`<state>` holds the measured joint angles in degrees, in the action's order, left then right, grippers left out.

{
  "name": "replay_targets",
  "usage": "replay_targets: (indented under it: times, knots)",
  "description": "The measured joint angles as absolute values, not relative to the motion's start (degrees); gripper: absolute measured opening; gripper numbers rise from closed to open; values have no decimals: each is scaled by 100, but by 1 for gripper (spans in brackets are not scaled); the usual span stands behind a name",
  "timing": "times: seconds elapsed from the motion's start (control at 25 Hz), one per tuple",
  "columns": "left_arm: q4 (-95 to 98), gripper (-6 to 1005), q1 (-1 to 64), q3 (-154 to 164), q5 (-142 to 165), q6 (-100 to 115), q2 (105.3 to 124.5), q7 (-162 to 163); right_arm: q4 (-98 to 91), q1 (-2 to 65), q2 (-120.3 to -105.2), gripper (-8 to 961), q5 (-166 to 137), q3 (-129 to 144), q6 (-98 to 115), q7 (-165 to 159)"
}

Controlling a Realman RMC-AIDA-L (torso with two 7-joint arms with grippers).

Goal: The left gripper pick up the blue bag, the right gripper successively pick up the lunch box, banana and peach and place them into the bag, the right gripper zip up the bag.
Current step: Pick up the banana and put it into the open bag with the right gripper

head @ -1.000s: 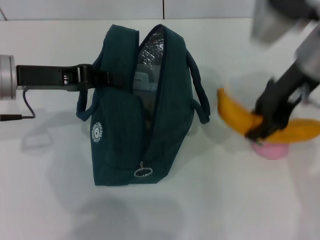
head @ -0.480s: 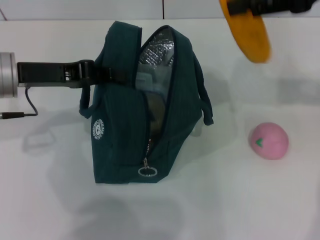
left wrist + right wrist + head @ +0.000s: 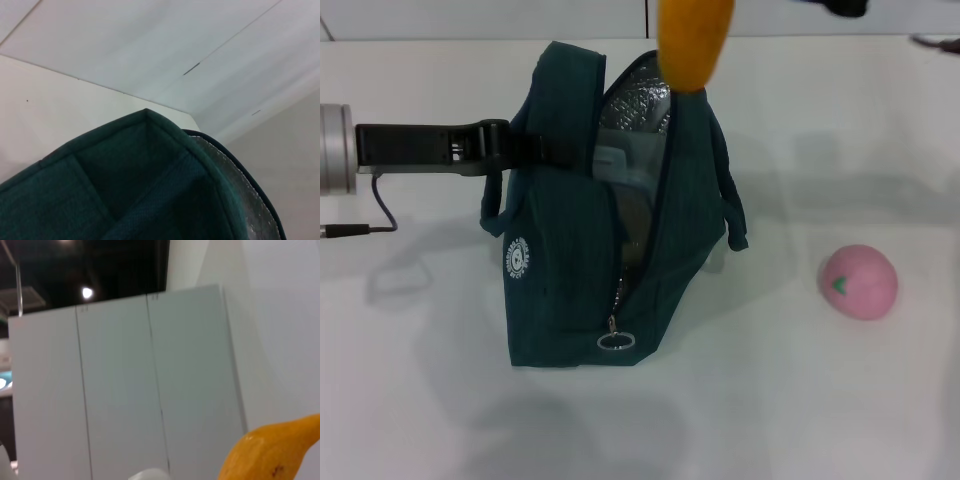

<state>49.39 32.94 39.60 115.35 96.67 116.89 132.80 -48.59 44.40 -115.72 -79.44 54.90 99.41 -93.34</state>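
Note:
The blue bag [image 3: 570, 260] stands on the white table with its top open and the silver lining [image 3: 630, 95] showing. My left gripper [image 3: 505, 148] reaches in from the left and is shut on the bag's cloth by the left edge of the opening. The lunch box [image 3: 618, 162] sits inside the bag. The banana [image 3: 695, 40] hangs in the air just above the far end of the opening, and it also shows in the right wrist view [image 3: 272, 452]. My right gripper holds it from above the picture's top edge; only a dark bit of that arm [image 3: 843, 7] shows. The pink peach [image 3: 859, 282] lies on the table to the right of the bag.
The zip's ring pull [image 3: 611, 343] hangs at the bag's near end. A black cable [image 3: 375, 215] hangs from my left arm. The bag's right handle [image 3: 730, 205] sticks out toward the peach.
The right gripper lifted the banana off the table beside the peach and carried it up and left, to above the bag's opening. The bag opening has spread a little. The left arm stayed put.

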Motion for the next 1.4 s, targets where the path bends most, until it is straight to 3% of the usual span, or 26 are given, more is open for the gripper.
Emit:
replay_targets:
  times: [0.52, 1.4]
  knots:
    - [4940, 35, 3337, 3973, 11530, 9638, 11746, 13280, -2470, 4661, -11621, 486, -6781, 6195, 9837, -7966]
    - [4940, 35, 3318, 3937, 11531, 9623, 11759, 13271, -1487, 4605, -11619, 509, -6520, 6727, 9609, -8200]
